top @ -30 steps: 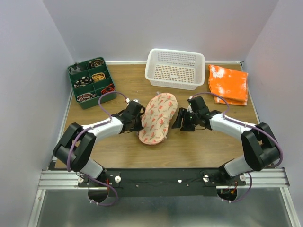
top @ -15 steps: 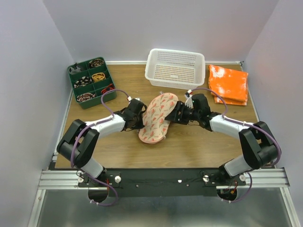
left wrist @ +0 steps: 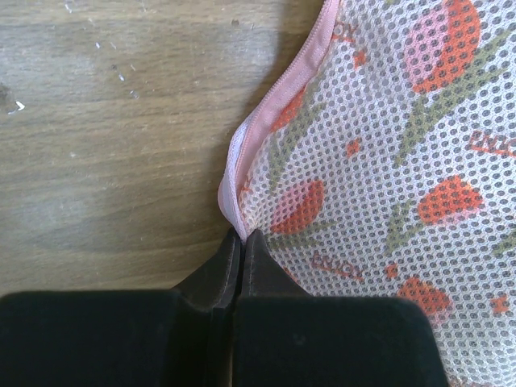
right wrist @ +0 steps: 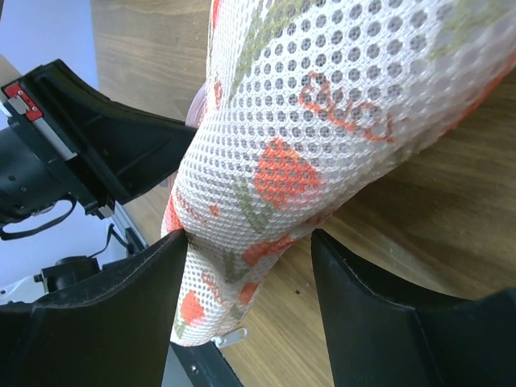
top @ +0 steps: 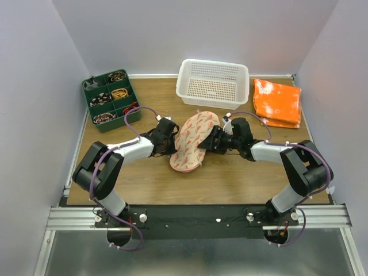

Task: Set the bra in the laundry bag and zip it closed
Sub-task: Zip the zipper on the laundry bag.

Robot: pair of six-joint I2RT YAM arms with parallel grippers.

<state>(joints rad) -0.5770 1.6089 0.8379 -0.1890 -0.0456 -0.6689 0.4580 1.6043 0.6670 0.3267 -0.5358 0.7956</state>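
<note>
The laundry bag [top: 194,140], pale pink mesh with a red-orange and green print, lies in the middle of the table. My left gripper [top: 172,145] is shut on the bag's pink zipper rim at its left edge; the left wrist view shows the tips [left wrist: 240,235] pinching the rim, with the bag [left wrist: 387,161] to the right. My right gripper [top: 209,142] is open at the bag's right edge. In the right wrist view its jaws [right wrist: 246,250] stand wide around the bag [right wrist: 322,105], and a metal zipper pull [right wrist: 230,339] hangs below. The bra is out of view.
A white perforated basket [top: 213,83] stands just behind the bag. An orange-and-white folded cloth [top: 278,102] lies at the back right. A green compartment tray [top: 110,99] with small items sits at the back left.
My right gripper has moved left from beside the bag to its right edge, jaws now around it. My left gripper and the bag have shifted slightly away from the arms' bases.
</note>
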